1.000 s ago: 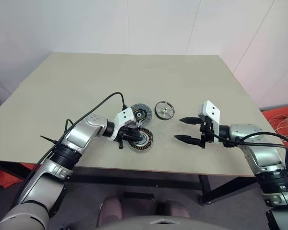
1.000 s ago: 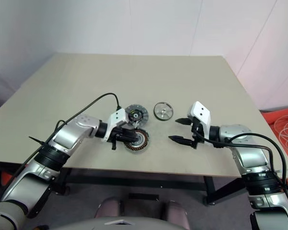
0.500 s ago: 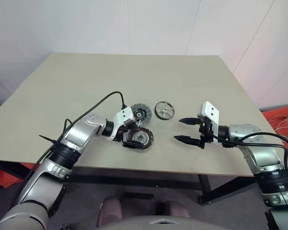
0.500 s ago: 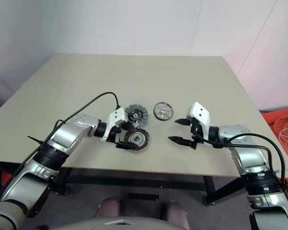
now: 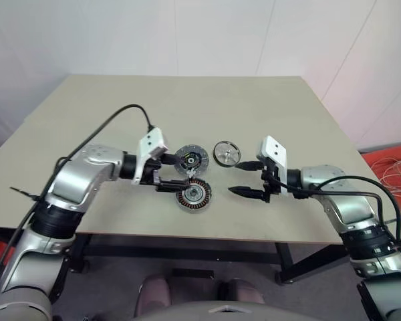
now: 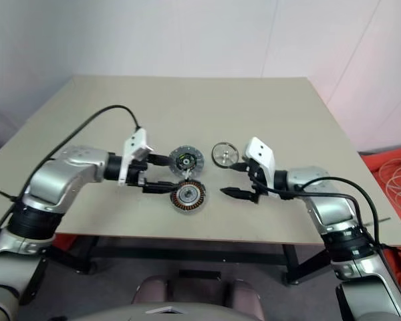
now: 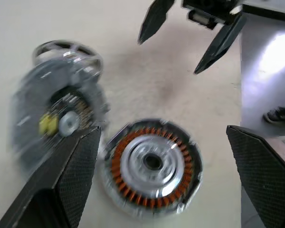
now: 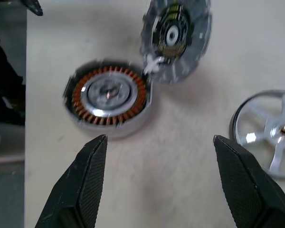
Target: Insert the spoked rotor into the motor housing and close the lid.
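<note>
The round grey copper-wound motor housing (image 5: 193, 194) lies open at frame centre, the ribbed grey lid (image 5: 191, 158) just above it, the black silver-spoked rotor (image 5: 227, 153) to their right. Both the left gripper (image 5: 174, 175) and right gripper (image 5: 244, 178) hang spread, empty. A right gripper reach for the motor housing appears next.

Silver-grey metal arm shells, black ribbed joint rings; white camera block on each wrist; black cables looping along both arms; left pincer (image 5: 170, 174) and right pincer (image 5: 244, 178) with black pointed fingers
</note>
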